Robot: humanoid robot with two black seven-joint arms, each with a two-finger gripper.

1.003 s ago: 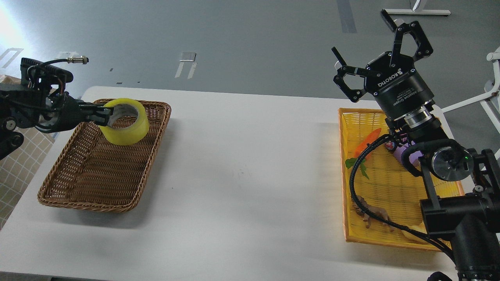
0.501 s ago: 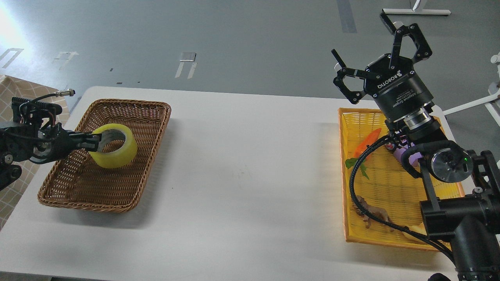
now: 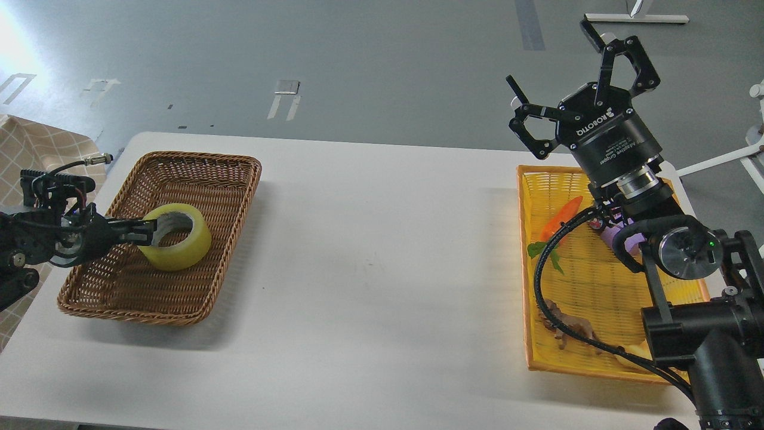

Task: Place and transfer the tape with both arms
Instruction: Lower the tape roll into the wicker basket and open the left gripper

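Observation:
The tape [image 3: 176, 237], a wide yellow roll with a grey-white core, sits low inside the brown wicker basket [image 3: 221, 179] at the table's left. My left gripper [image 3: 146, 232] reaches in from the left edge and is shut on the roll's near wall, one finger inside the core. My right gripper [image 3: 558, 63] is raised high above the far end of the yellow basket [image 3: 525, 263], its fingers spread wide and empty.
The yellow basket at the right holds a toy carrot [image 3: 561, 216], a purple item partly hidden by my right arm, and a brown toy figure [image 3: 567, 325]. The white table [image 3: 382, 269] lies between the two baskets. A tiled cloth shows at the far left.
My left gripper has carried the tape down and toward me, from above the wicker basket's far end to low inside it. The right arm has barely moved.

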